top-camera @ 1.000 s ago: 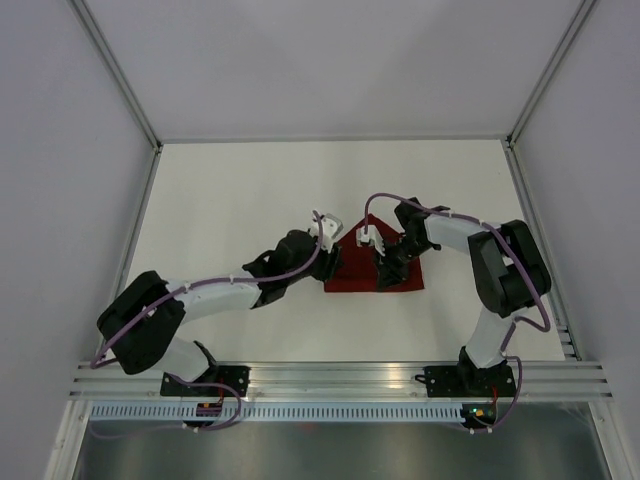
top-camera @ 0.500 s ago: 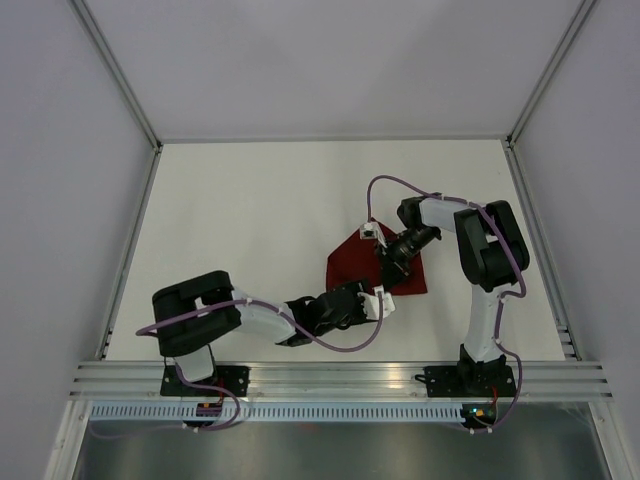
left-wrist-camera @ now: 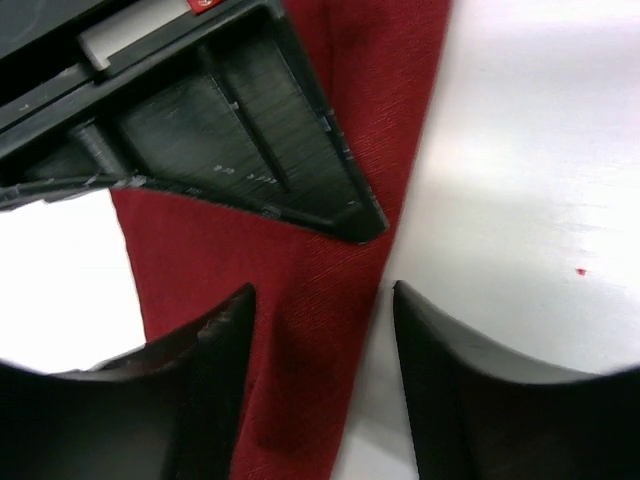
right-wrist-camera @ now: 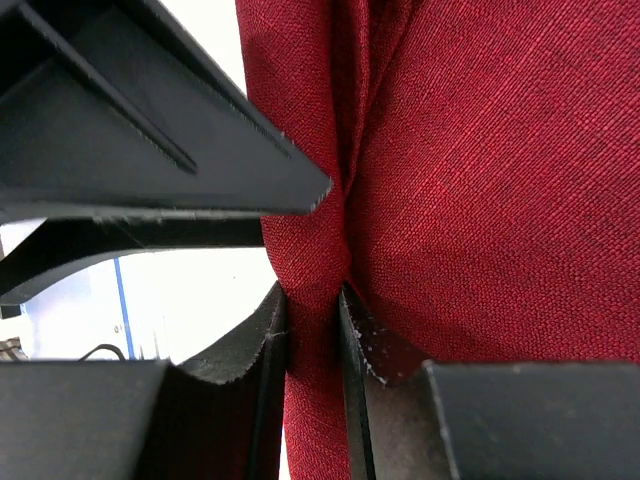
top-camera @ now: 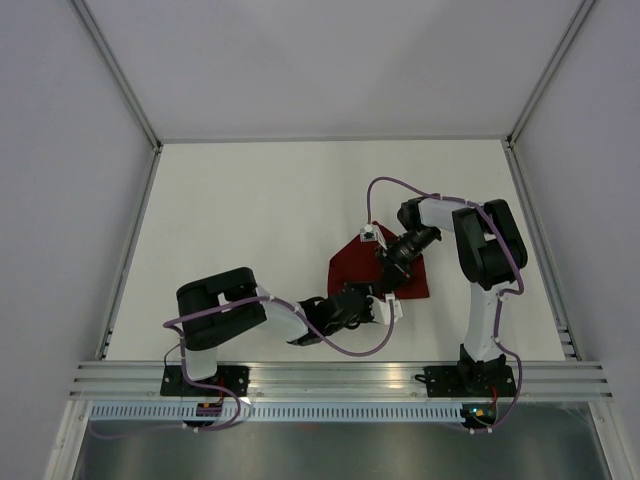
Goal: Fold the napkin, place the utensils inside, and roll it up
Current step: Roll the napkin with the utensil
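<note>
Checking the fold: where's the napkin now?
Top view: the napkin lies right of table centre, pinched by the right gripper, the left gripper at its edge.

We see a white table (top-camera: pixel 250 210) filling the middle of the top view, evenly and softly lit; pale grey walls (top-camera: pixel 330 60) close it in at the top, left and right; slim aluminium posts (top-camera: pixel 116 72) slant from the upper corners to the table's far corners; along the bottom lies a ribbed aluminium rail (top-camera: pixel 330 377), below it a slotted white strip (top-camera: pixel 340 410), then a dull grey panel (top-camera: pixel 330 450); in the left wrist view the table shows soft glare at right.
</note>
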You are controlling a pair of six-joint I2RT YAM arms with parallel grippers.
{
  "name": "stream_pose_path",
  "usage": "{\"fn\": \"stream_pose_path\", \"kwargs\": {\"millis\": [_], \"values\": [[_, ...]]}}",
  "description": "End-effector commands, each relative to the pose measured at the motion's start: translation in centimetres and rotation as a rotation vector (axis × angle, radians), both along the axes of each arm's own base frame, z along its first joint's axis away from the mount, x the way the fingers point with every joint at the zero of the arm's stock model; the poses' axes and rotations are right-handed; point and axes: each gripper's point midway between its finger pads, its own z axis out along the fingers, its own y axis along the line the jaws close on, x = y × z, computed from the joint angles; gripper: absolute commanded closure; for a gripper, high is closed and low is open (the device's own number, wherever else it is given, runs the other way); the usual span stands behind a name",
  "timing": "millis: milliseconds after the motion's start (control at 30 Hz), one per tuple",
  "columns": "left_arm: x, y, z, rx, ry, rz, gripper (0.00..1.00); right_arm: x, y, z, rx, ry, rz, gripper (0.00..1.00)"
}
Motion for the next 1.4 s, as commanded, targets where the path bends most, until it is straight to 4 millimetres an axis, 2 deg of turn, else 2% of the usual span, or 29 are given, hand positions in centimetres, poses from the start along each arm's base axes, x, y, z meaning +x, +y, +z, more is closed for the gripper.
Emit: {"fn": "stream_pose_path", "kwargs": {"millis": [0, 33, 67, 133, 267, 367, 467, 533, 567, 600, 800, 833, 900, 967, 1000, 1067, 1100, 1167, 1200, 1233, 1300, 1333, 1367], "values": [[-1.2, -1.1, -1.2, 0.061, 0.048, -0.107, 0.46, 0.7, -2.3, -4.0, -0.12, -0.073, 0.084, 0.8], [-1.3, -1.5, -0.9, 0.044, 0.061, -0.118, 0.5, 0.6, -2.2, -4.1, -0.12, -0.071, 0.086, 0.8], [-1.7, -1.2, -1.8, 0.073, 0.102, -0.124, 0.56, 0.6, -2.2, -4.1, -0.119, -0.069, 0.084, 0.8], [-1.8, -1.4, -2.2, 0.087, 0.144, -0.136, 0.68, 0.8, -2.2, -4.2, -0.12, -0.071, 0.081, 0.8], [-2.3, -1.2, -3.3, 0.109, 0.24, -0.143, 0.83, 1.0, -2.1, -4.1, -0.12, -0.077, 0.077, 0.76], [-3.0, -0.9, -4.1, 0.131, 0.304, -0.164, 0.95, 1.3, -2.0, -3.7, -0.12, -0.096, 0.058, 0.62], [-3.4, -0.6, -4.7, 0.135, 0.383, -0.169, 0.98, 1.8, -1.7, -2.8, -0.111, -0.14, 0.021, 0.48], [-3.9, -0.3, -5.1, 0.147, 0.452, -0.183, 0.98, 2.5, -1.6, -1.9, -0.094, -0.187, -0.009, 0.35], [-4.0, -0.2, -5.2, 0.147, 0.473, -0.184, 0.98, 2.7, -1.5, -1.5, -0.086, -0.199, -0.02, 0.11], [-4.1, -0.1, -5.3, 0.137, 0.504, -0.188, 0.98, 3.1, -1.5, -0.7, -0.082, -0.213, -0.055, 0.02], [-4.4, 0.5, -5.3, 0.106, 0.643, -0.185, 0.98, 6.1, -2.3, 2.5, -0.062, -0.306, -0.196, 0.02], [-4.3, 0.4, -5.2, 0.099, 0.66, -0.186, 0.98, 7.0, -2.9, 2.9, -0.059, -0.325, -0.236, 0.02], [-4.4, 0.6, -5.1, 0.08, 0.716, -0.182, 0.98, 7.8, -3.5, 4.3, -0.043, -0.369, -0.28, 0.02], [-4.5, 0.7, -5.0, 0.066, 0.766, -0.177, 0.98, 8.3, -4.7, 4.8, -0.046, -0.398, -0.328, 0.02], [-4.6, 1.0, -5.1, 0.059, 0.8, -0.182, 0.98, 8.9, -5.1, 5.7, -0.039, -0.45, -0.347, 0.03], [-4.5, 1.0, -5.0, 0.046, 0.852, -0.175, 0.98, 8.7, -6.1, 5.8, -0.056, -0.478, -0.379, 0.04], [-4.6, 1.5, -5.5, 0.054, 0.902, -0.165, 0.98, 9.2, -6.4, 6.7, -0.05, -0.543, -0.393, 0.06], [-4.4, 1.4, -5.6, 0.049, 0.947, -0.161, 0.98, 8.1, -6.9, 6.2, -0.063, -0.571, -0.394, 0.07], [-4.5, 1.9, -6.2, 0.059, 0.991, -0.155, 0.98, 8.0, -7.0, 7.2, -0.057, -0.624, -0.395, 0.07], [-4.4, 1.7, -6.3, 0.072, 1.018, -0.145, 0.98, 7.2, -7.0, 6.6, -0.055, -0.636, -0.388, 0.07], [-3.8, 1.7, -6.4, 0.065, 1.065, -0.123, 0.98, 7.1, -7.3, 7.7, -0.049, -0.731, -0.377, 0.08], [-4.1, 2.1, -6.9, 0.09, 1.113, -0.103, 0.98, 6.2, -7.3, 6.9, -0.057, -0.733, -0.364, 0.09], [-4.0, 2.3, -7.0, 0.086, 1.141, -0.088, 0.98, 6.0, -7.4, 7.5, -0.065, -0.788, -0.35, 0.11]]}}
